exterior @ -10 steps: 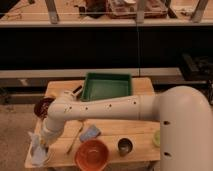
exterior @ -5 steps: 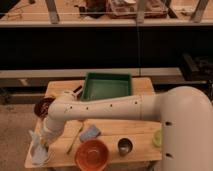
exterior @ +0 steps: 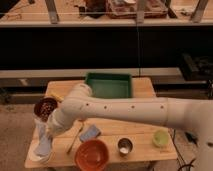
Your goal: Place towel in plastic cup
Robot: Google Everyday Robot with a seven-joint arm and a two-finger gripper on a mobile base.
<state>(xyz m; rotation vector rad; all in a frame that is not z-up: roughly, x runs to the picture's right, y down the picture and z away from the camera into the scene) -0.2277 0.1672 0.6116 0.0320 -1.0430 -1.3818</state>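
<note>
Clamping one towel [exterior: 43,145], pincer [exterior: 45,130] closed at left, one plastic cup [exterior: 160,138] at right.

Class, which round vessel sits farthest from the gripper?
The small light yellow-green plastic cup, at the far right; the gripper holds the pale blue-grey towel at the far left.

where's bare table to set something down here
Bare wood between the metal cup and plastic cup, and a strip right of the green tray. Crowded front left: orange bowl, sponge, and the gripper shut on the towel.
</note>
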